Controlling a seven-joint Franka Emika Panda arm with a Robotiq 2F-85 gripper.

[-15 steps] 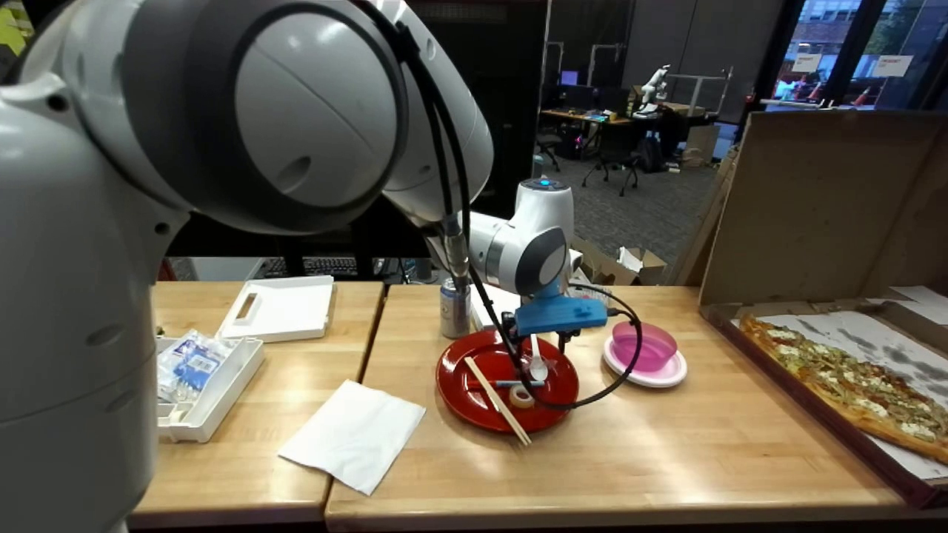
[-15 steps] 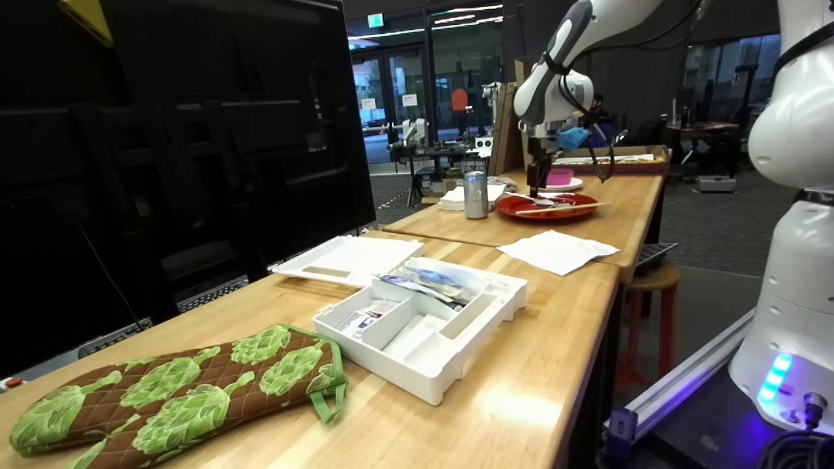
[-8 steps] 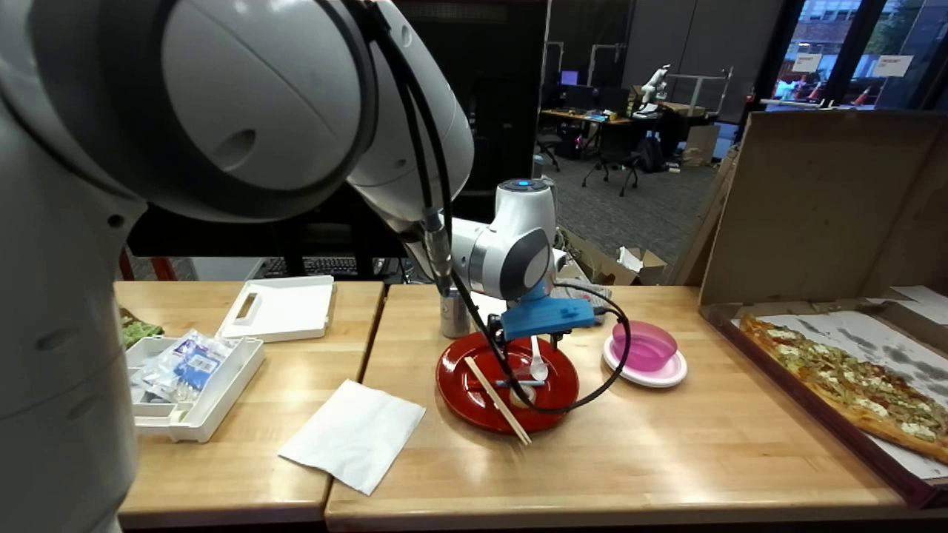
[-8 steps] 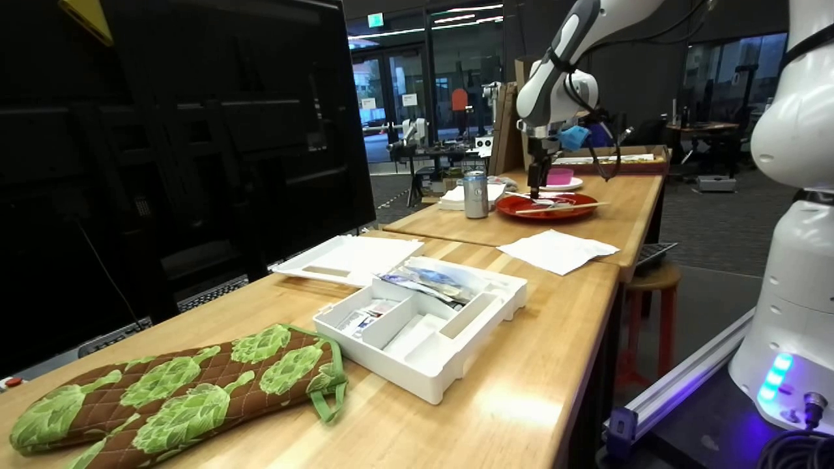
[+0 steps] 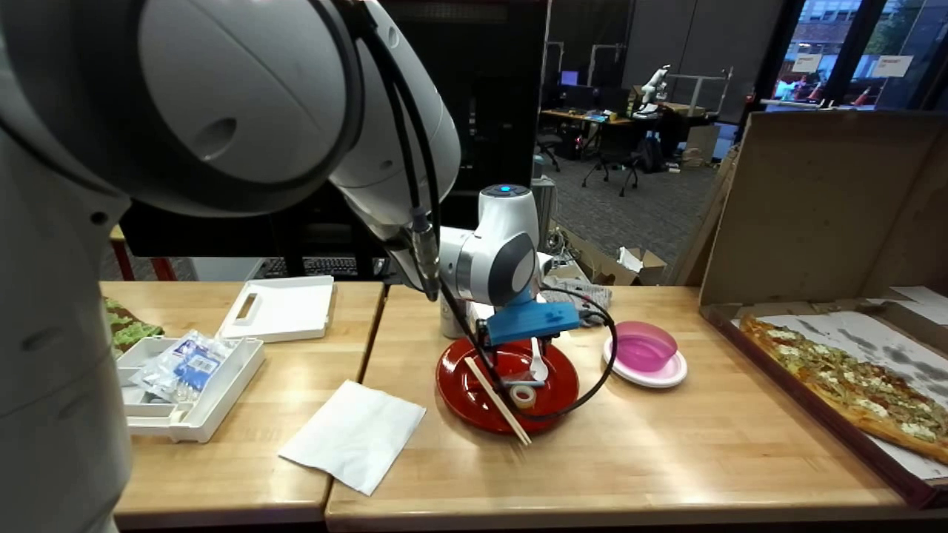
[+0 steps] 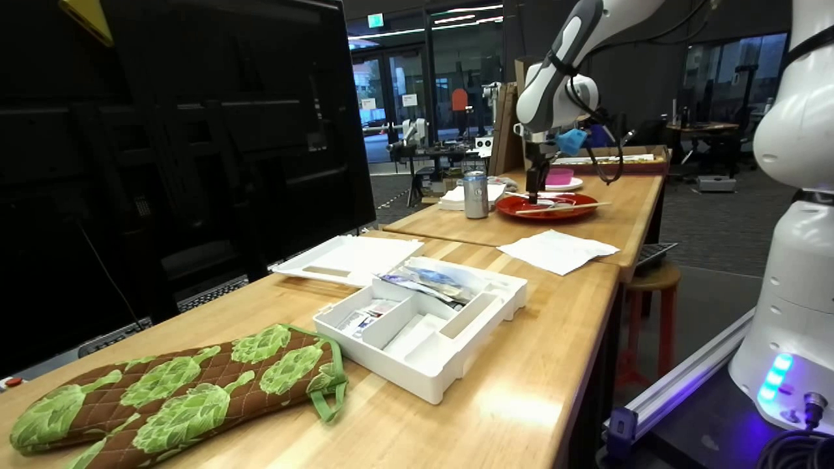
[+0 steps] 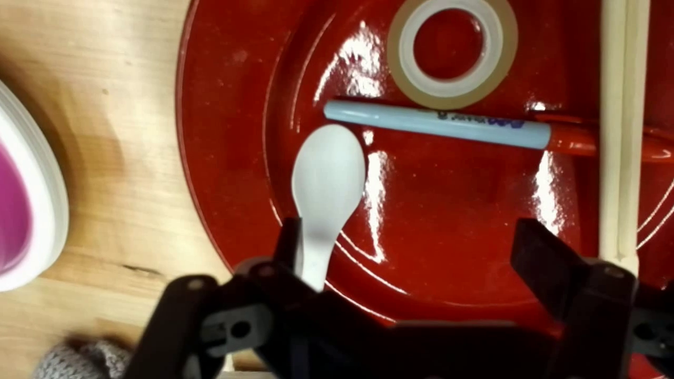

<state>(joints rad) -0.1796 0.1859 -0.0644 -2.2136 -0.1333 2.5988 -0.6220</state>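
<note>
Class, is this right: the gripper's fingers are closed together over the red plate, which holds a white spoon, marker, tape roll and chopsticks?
The fingers are not closed together: the wrist view shows the gripper open, fingers wide apart, over the red plate. The white spoon, marker, tape roll and chopsticks do lie on it.

Pale wooden tabletop (image 5: pixel 615 459) below the jaws, darkness behind

It gleams with reflected light. Well beyond the jaws lie grey carpet (image 5: pixel 626 215), a dark wall (image 5: pixel 666 37) and bluish windows (image 5: pixel 822 33). In an exterior view, light strips (image 6: pixel 456 19) glow above and behind the jaws, a tall black panel (image 6: pixel 195 150) rises to their left, and a wooden stool (image 6: pixel 655 278) stands lower, beside the tabletop.
</note>
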